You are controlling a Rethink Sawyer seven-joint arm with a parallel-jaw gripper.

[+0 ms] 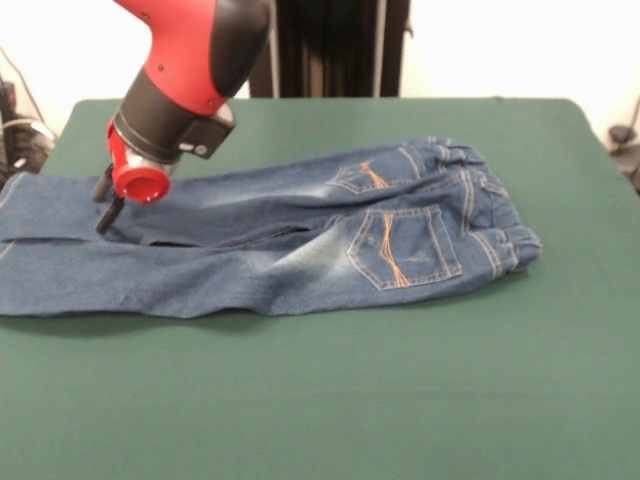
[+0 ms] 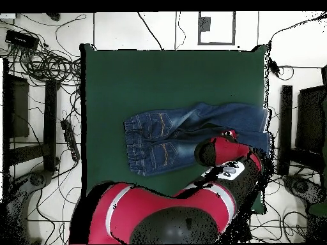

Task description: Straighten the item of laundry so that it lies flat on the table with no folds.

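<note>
Jeans, small blue denim pair w/ orange pocket stitching [image 1: 300,240]: mostly spread on dark green felt table [image 1: 330,400]; legs overlap, creases left. Gripper [image 1: 104,205] on far leg, claw state: can't tell.

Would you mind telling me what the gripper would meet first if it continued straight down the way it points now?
Most likely the jeans: the gripper points down at the far leg, with the table beneath the cloth.

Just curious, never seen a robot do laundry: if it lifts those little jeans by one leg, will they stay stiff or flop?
The jeans would probably flop: the cloth already shows soft wrinkles. They would likely drag rather than slide on the felt-like table.
</note>
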